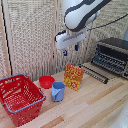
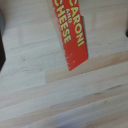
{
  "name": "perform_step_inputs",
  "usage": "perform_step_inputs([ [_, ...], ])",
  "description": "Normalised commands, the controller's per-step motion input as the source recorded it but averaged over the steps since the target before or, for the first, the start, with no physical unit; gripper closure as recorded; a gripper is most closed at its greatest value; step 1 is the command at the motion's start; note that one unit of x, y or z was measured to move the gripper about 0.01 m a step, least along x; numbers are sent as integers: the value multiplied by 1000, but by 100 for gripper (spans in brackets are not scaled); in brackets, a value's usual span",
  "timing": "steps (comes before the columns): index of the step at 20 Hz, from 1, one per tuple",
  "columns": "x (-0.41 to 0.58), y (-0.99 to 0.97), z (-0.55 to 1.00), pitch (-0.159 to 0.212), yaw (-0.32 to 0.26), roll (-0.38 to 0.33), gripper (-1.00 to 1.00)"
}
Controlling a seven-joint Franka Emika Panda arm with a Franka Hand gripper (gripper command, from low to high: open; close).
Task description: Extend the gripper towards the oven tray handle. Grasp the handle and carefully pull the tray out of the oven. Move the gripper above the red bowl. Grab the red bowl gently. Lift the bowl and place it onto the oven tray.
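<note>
In the exterior view my gripper [image 1: 70, 50] hangs high above the table, over the macaroni box. Its two dark fingers are spread apart and hold nothing. The red bowl [image 1: 46, 81] sits on the wooden table below it, toward the exterior view's left, well apart from it. The silver and black oven [image 1: 113, 54] stands at the exterior view's right. The dark wire tray [image 1: 95, 73] sticks out of its front over the table. The wrist view shows neither the bowl nor the tray, and my fingertips show at its left and right edges.
A blue cup [image 1: 58, 91] stands just in front of the bowl. The orange-red macaroni and cheese box [image 1: 73, 76] [image 2: 72, 32] stands between bowl and tray. A large red wire basket [image 1: 20, 97] fills the exterior view's lower left. A slatted screen [image 1: 30, 35] backs the table.
</note>
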Motion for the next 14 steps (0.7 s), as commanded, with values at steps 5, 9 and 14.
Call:
perform_step_inputs([
  [5, -55, -210, 0, -77, 180, -287, -100],
  [9, -19, -222, -26, -34, 168, -303, -100],
  [14, 0, -202, -156, -1, 162, -332, -100],
])
